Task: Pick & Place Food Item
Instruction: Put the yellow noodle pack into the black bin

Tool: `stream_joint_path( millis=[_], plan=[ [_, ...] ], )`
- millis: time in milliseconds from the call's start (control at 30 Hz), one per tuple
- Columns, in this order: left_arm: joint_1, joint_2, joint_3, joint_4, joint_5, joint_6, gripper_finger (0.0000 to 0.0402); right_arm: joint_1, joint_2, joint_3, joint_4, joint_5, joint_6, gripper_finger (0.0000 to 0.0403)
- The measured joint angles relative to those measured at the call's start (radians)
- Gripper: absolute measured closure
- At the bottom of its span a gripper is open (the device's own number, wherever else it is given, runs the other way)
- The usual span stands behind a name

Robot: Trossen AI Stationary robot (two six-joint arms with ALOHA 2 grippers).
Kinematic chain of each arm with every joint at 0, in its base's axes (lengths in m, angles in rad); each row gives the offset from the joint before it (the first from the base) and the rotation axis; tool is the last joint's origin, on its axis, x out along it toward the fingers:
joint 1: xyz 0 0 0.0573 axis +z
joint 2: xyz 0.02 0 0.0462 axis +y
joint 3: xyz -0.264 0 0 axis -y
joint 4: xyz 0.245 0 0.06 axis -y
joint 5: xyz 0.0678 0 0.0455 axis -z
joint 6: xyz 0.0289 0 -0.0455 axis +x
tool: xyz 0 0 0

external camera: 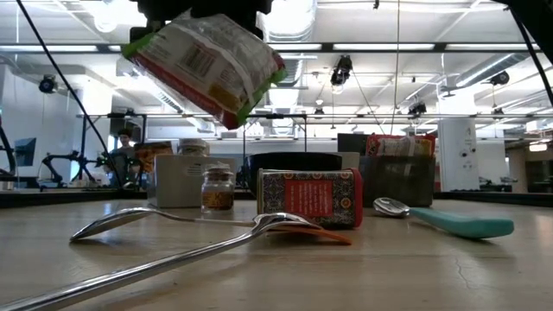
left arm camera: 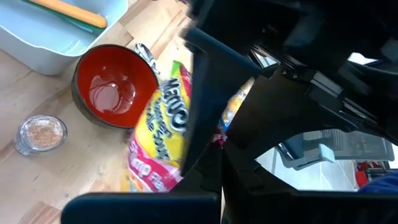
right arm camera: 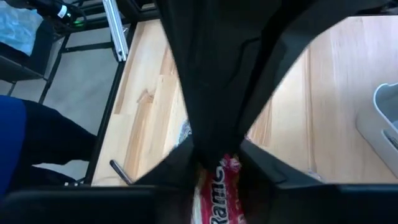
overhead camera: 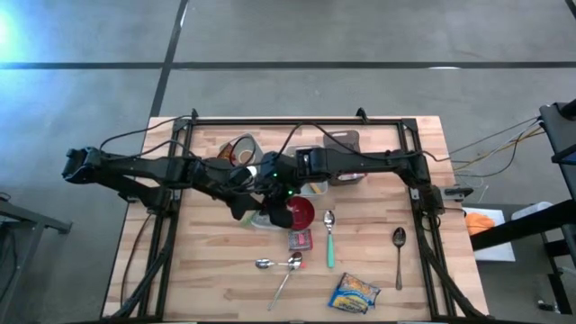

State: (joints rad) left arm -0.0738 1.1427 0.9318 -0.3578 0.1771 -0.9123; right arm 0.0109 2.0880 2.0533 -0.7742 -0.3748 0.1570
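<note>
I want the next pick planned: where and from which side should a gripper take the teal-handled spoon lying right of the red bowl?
Grip the teal-handled spoon across its teal handle, near mid-length, coming straight down from above. It lies flat on the table, handle pointing toward the near edge, so jaws should close across its width. The handle looks thicker than the metal bowl end, and the red bowl and red packet crowd that end.

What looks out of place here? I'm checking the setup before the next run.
Only the ramen packet: it hangs tilted in mid-air above the table instead of lying flat, with both the left gripper and the right gripper closed on it. Nothing looks spilled or damaged.
</note>
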Motion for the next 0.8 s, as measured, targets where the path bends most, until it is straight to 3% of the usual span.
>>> stream_joint_path(
  millis=[133,433,567,800],
  plan=[
    [0.000,0.000,0.000,-0.001,0.004,0.001,0.0401,0.000,0.000,0.000,-0.003,-0.024,0.000,0.0381],
    [0.000,0.000,0.000,0.003,0.023,-0.027,0.0393,0.000,0.000,0.000,0.000,-0.042,0.031,0.0377],
    [0.000,-0.001,0.000,0.005,0.026,-0.036,0.0353,0.000,-0.001,0.000,-0.006,-0.043,0.060,0.0385],
    [0.003,-0.025,-0.001,0.029,0.028,-0.037,0.0250,-0.003,-0.010,0.000,0.003,-0.040,0.072,0.0395]
  ],
)
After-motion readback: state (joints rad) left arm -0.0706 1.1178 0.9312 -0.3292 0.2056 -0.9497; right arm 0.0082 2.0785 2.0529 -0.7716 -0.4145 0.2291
